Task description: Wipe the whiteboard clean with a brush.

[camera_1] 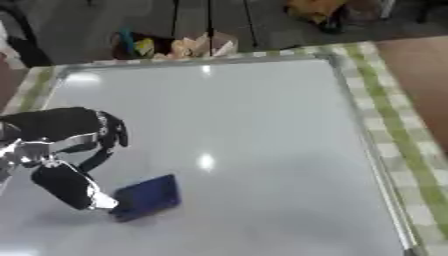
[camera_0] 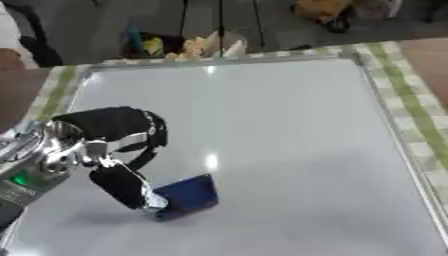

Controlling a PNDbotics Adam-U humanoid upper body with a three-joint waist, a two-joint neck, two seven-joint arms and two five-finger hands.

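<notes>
The desk (camera_0: 411,95), covered in a green-checked cloth, carries the whiteboard (camera_0: 280,140); a blue brush (camera_0: 185,196) rests on the board.

The large white whiteboard (camera_0: 289,150) has a smooth, glossy face that shows bright light reflections, with a thin silver metallic frame. The green-and-white checked cloth (camera_0: 411,95) beneath it looks matt and woven. The dark blue rectangular brush (camera_0: 185,196) has a matt surface. The left hand (camera_0: 114,150) combines matt black covers with polished silver metal joints.
</notes>
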